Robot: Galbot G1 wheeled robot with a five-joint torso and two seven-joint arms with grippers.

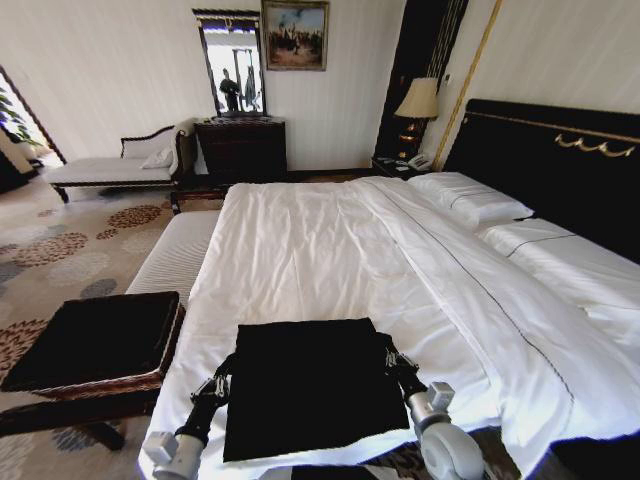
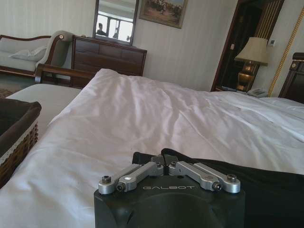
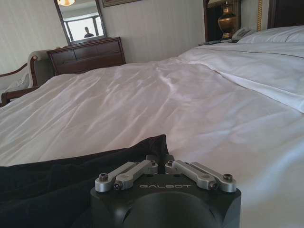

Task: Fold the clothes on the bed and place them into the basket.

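Black folded T-shirt (image 1: 310,385) lying limp on the bed (image 1: 330,250).
Left gripper (image 2: 165,164) and right gripper (image 3: 159,164) are pinching its 2 side edges, closed on soft, light cloth.

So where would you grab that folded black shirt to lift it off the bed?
By its two side edges, one from each side. The T-shirt lies flat as a folded rectangle; left gripper and right gripper pinch opposite edges, which should keep it from sagging open.

The black T-shirt (image 1: 312,385) is laid flat, folded into a rough rectangle, on the white duvet at the foot of the bed (image 1: 330,250). The black-lined wicker basket (image 1: 95,345) is set just beside the bed's left edge.
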